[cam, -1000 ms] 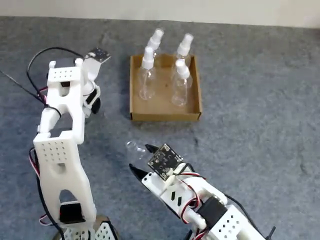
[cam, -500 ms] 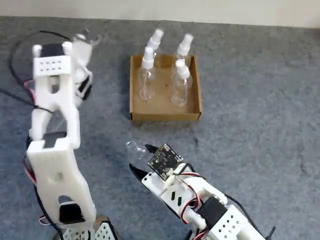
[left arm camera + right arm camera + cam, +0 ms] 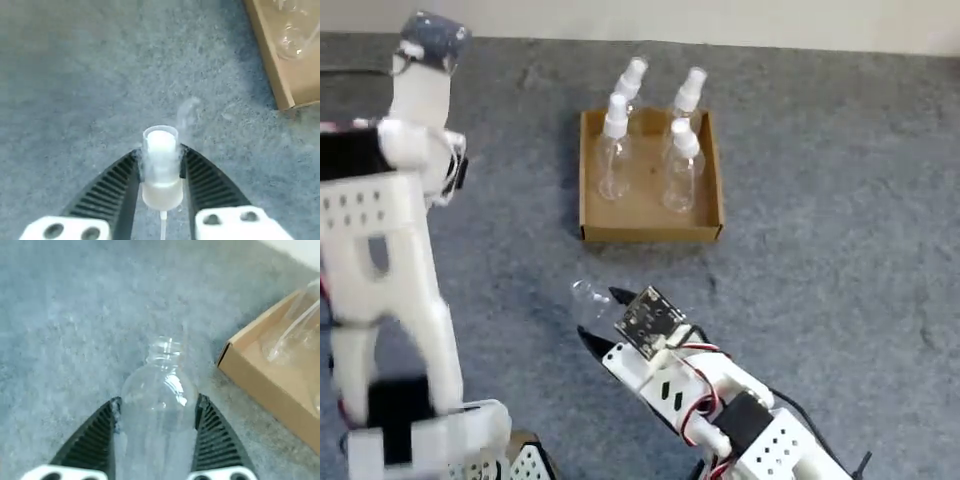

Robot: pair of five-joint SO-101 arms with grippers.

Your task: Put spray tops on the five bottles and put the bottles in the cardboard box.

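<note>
My left gripper (image 3: 160, 156) is shut on a white spray top (image 3: 160, 172) with a clear cap, held above the grey carpet with its thin tube pointing back toward the wrist. In the high view the left arm (image 3: 390, 210) stands raised at the far left. My right gripper (image 3: 601, 315) is shut on a clear bottle (image 3: 585, 296) with a bare neck, low over the carpet in front of the cardboard box (image 3: 650, 233). The right wrist view shows the bottle (image 3: 157, 405) between both fingers, neck pointing away. Several capped bottles (image 3: 682, 165) stand in the box.
Grey carpet covers the table. The box's edge (image 3: 272, 75) lies off to one side of the left gripper, and its corner (image 3: 250, 375) lies just beyond the held bottle. Open carpet lies right of the box and between the two arms.
The left arm has lifted and swung toward the far left corner, rising closer to the high camera. The right arm and its bottle have stayed put.
</note>
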